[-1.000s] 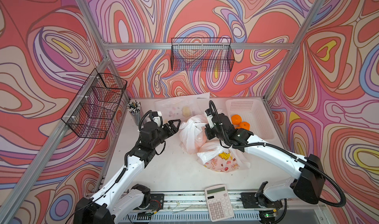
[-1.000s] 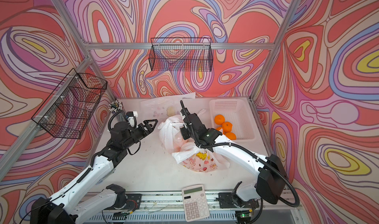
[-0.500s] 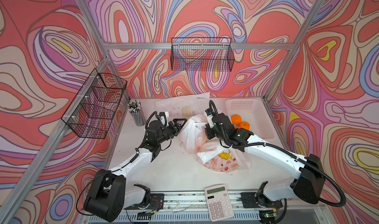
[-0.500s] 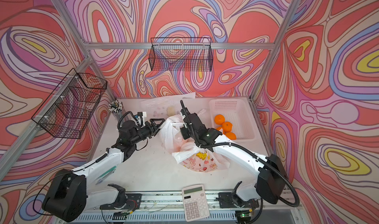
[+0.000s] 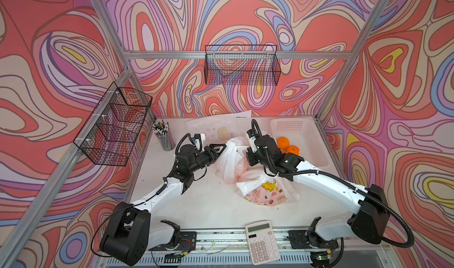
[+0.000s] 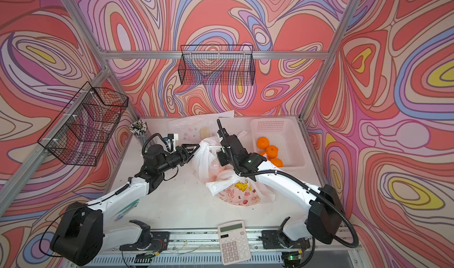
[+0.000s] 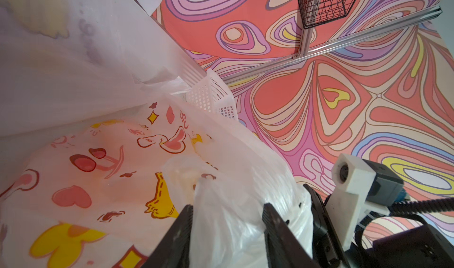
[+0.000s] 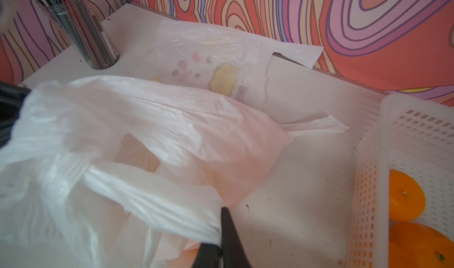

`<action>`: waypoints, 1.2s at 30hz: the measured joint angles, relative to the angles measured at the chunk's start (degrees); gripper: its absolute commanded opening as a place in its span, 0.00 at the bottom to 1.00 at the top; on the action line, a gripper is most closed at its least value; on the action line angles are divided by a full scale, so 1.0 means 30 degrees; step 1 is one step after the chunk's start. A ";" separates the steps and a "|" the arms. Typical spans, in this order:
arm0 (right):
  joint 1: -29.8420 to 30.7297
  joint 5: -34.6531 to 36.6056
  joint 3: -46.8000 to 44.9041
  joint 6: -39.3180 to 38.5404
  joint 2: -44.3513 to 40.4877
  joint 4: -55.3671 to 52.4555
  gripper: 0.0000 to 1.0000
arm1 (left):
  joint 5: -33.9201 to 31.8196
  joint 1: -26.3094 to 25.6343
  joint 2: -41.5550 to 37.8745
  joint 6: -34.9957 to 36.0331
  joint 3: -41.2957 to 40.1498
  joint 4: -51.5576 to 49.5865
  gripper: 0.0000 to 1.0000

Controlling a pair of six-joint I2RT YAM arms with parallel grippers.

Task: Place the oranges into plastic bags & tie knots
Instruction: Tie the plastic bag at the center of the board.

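Two filled plastic bags sit together at the middle of your tabletop (image 5: 196,205): a plain white bag (image 5: 228,161) and, touching it on the front side, a printed bag (image 5: 267,193) with bunnies and yellow shapes. An orange tint shows through the plain white bag's skin.

Your left gripper (image 7: 227,209) meets that bag's top from the left. Its jaws stand apart, with a loose bunch of the bag's plastic between them. Your right gripper (image 8: 222,220) is on the opposite side of the same bag, jaws closed on a twisted white handle strand (image 8: 152,195) that runs taut. In the right wrist view the handle strands cross in a twist (image 8: 81,171); you cannot tell whether it is a finished knot.

At least three loose oranges (image 6: 262,142) lie in the white basket (image 5: 294,126) at the back right corner, just beside your right arm. One flat bag (image 5: 216,129) lies at the back edge, near a pen cup (image 5: 164,137).
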 measured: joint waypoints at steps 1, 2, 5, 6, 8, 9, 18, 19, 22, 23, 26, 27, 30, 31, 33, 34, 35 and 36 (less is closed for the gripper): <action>0.0000 0.0000 0.0000 0.0000 0.0000 -0.0015 0.00 | -0.0015 -0.0029 0.0000 0.0124 0.0029 -0.0102 0.30; 0.0000 0.0000 0.0007 0.0000 0.0007 -0.0044 0.00 | -0.0029 -0.0080 0.0000 0.0284 0.0087 -0.0255 0.22; -0.0022 0.0015 0.0015 0.0000 0.0007 -0.0160 0.00 | -0.0270 -0.0095 -0.0226 0.0984 0.0335 -0.1151 0.06; -0.0044 0.0036 0.0022 0.0000 0.0000 -0.0255 0.00 | -0.0437 -0.0095 -0.0393 0.1304 0.0452 -0.1581 0.02; -0.0153 0.0146 0.0102 0.0000 0.0007 -0.0495 0.00 | -0.0954 -0.0095 -0.0933 0.2113 0.0758 -0.2652 0.00; -0.0248 0.0299 0.0175 0.0000 0.0007 -0.0656 0.00 | -0.1282 -0.0095 -0.1326 0.2652 0.0976 -0.3337 0.00; -0.1326 0.2863 0.2557 0.0000 0.0080 -0.2951 0.00 | -0.2572 -0.0262 -0.2725 0.7453 0.5523 -0.8145 0.00; -0.1523 0.3009 0.2856 0.0015 0.0080 -0.3075 0.00 | -0.2550 -0.0299 -0.2594 0.7781 0.5960 -0.8306 0.00; -0.2484 0.3337 0.3359 0.0029 0.0066 -0.3315 0.00 | -0.2317 -0.0379 -0.1872 0.8539 0.6856 -0.8429 0.00; -0.2892 0.3410 0.3359 0.0029 0.0051 -0.3381 0.00 | -0.2251 -0.0401 -0.1464 0.8743 0.7089 -0.8437 0.00; -0.4364 0.3315 0.3351 -0.0022 0.0051 -0.3665 0.00 | -0.2098 -0.0525 0.0029 0.9369 0.7868 -0.8568 0.00; -0.4918 0.3155 0.3351 -0.0073 0.0051 -0.3672 0.00 | -0.2033 -0.0568 0.0641 0.9588 0.8327 -0.8677 0.00; -0.6244 0.2769 0.3432 -0.0313 0.0146 -0.3694 0.00 | -0.1814 -0.0699 0.2514 1.0127 1.0171 -0.8786 0.00; -0.6586 0.2681 0.3592 -0.0372 0.0262 -0.3723 0.00 | -0.1756 -0.0736 0.3067 1.0280 1.0812 -0.8808 0.00; -0.7308 0.2441 0.4029 -0.0546 0.0634 -0.3650 0.00 | -0.1705 -0.0860 0.4153 1.0608 1.2167 -0.8794 0.00; -0.7650 0.2310 0.4211 -0.0605 0.0801 -0.3599 0.00 | -0.1705 -0.0947 0.4648 1.0754 1.2764 -0.8801 0.00; -0.8021 0.2142 0.4313 -0.0641 0.0947 -0.3504 0.00 | -0.1712 -0.1035 0.5122 1.0921 1.3289 -0.8794 0.00; -0.8364 0.1967 0.4386 -0.0663 0.1071 -0.3417 0.00 | -0.1712 -0.1122 0.5574 1.1081 1.3755 -0.8816 0.00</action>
